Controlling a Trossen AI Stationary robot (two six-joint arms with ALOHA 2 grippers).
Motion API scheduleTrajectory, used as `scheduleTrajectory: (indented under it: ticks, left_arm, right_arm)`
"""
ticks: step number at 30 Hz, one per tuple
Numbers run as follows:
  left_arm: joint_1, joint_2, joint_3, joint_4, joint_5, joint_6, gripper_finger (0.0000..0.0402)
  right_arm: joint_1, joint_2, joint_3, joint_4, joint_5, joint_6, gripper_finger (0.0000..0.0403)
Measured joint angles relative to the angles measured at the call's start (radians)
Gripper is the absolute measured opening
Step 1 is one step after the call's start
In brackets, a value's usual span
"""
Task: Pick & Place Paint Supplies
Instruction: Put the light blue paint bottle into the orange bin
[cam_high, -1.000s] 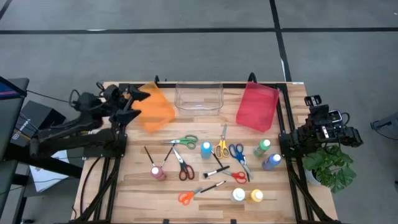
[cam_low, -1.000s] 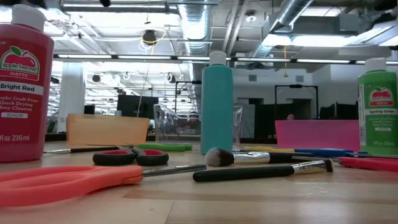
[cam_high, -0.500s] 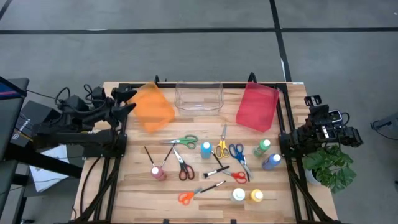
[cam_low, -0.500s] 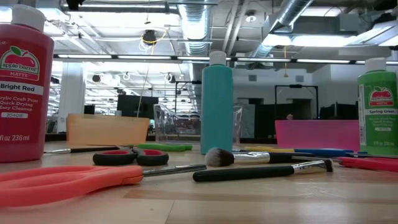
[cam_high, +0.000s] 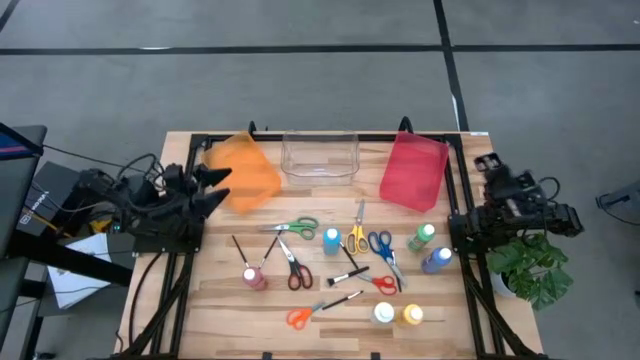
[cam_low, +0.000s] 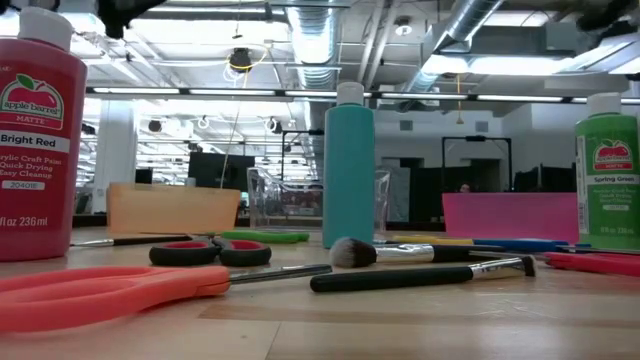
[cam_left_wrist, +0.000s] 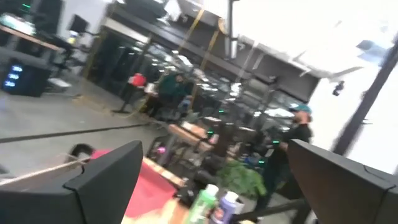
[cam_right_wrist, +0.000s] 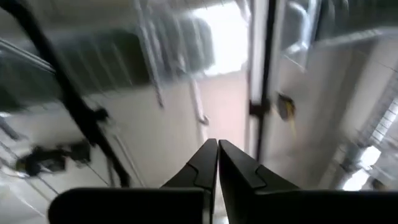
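Two arms off-table | left fingers (cam_high: 217, 188) apart, empty | right fingers (cam_right_wrist: 217, 163) together

I see even, soft overhead light on the desk (cam_high: 220, 300), with only faint shadows. In the low view bright ceiling strips glare, and the near red bottle (cam_low: 38, 130) looks soft. Both wrist views are smeared with blur, with blown-out white patches.

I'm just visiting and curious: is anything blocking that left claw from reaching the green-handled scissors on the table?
Nothing visible. The open left gripper sits at the table's left edge beside the orange plastic bin. The green-handled scissors lie apart from it, with only the bin's near corner and bare wooden tabletop under the line between; the thin dark paintbrush lies nearer the front, off that line.
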Motion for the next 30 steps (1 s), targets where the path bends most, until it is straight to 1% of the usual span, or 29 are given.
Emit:
scheduleTrajectory:
  ticks: [4, 5, 7, 9, 10, 11, 13, 15, 16, 18, 21, 23, 26, 28, 30]
  left_arm:
    - [-0.122, -0.111, -0.021, 0.023, -0.086, 0.085, 0.0397]
    - [-0.148, -0.136, -0.024, 0.027, -0.102, 0.118, 0.0397]
    - [-0.185, -0.182, -0.039, 0.026, -0.133, 0.181, 0.0397]
    - [-0.204, -0.226, -0.060, 0.032, -0.137, 0.225, 0.0397]
    - [-0.208, -0.247, -0.075, 0.033, -0.118, 0.237, 0.0397]
    - [-0.210, -0.270, -0.091, 0.027, -0.080, 0.243, 0.0397]
    - [-0.212, -0.274, -0.120, 0.037, -0.005, 0.242, 0.0397]
    - [-0.212, -0.275, -0.146, 0.035, 0.056, 0.219, 0.0397]
    - [-0.212, -0.275, -0.162, 0.034, 0.068, 0.201, 0.0397]
    - [-0.212, -0.274, -0.191, 0.017, 0.063, 0.163, 0.0397]
    - [-0.212, -0.271, -0.212, 0.028, 0.059, 0.098, 0.0397]
    - [-0.212, -0.264, -0.221, 0.027, 0.060, 0.065, 0.0397]
    - [-0.212, -0.245, -0.224, 0.029, 0.064, 0.063, 0.0397]
    - [-0.212, -0.222, -0.224, 0.052, 0.062, 0.060, 0.0397]
    - [-0.211, -0.195, -0.224, 0.115, 0.064, 0.059, 0.0397]
  right_arm:
    - [0.000, 0.000, 0.000, -0.271, 0.206, 0.061, 0.0013]
    - [0.000, 0.000, 0.000, -0.337, 0.243, 0.077, 0.0013]
    - [0.000, -0.001, 0.000, -0.440, 0.279, 0.107, 0.0013]
    - [0.000, -0.001, 0.000, -0.492, 0.286, 0.128, 0.0013]
    - [0.000, -0.001, 0.000, -0.516, 0.286, 0.130, 0.0013]
    - [0.000, 0.000, 0.000, -0.543, 0.286, 0.131, 0.0013]
    - [0.000, 0.000, 0.000, -0.601, 0.286, 0.142, 0.0013]
    - [0.000, 0.000, 0.000, -0.686, 0.286, 0.175, 0.0013]
    - [0.000, 0.000, 0.000, -0.735, 0.286, 0.197, 0.0013]
    - [0.000, 0.001, 0.000, -0.803, 0.287, 0.252, 0.0013]
    - [0.000, 0.001, 0.000, -0.836, 0.288, 0.335, 0.0013]
    - [0.000, 0.001, 0.000, -0.828, 0.287, 0.345, 0.0013]
    - [-0.002, 0.000, 0.000, -0.813, 0.291, 0.339, 0.0013]
    - [-0.004, 0.000, 0.000, -0.818, 0.305, 0.340, 0.0013]
    - [-0.004, 0.001, 0.000, -0.817, 0.305, 0.340, 0.0013]
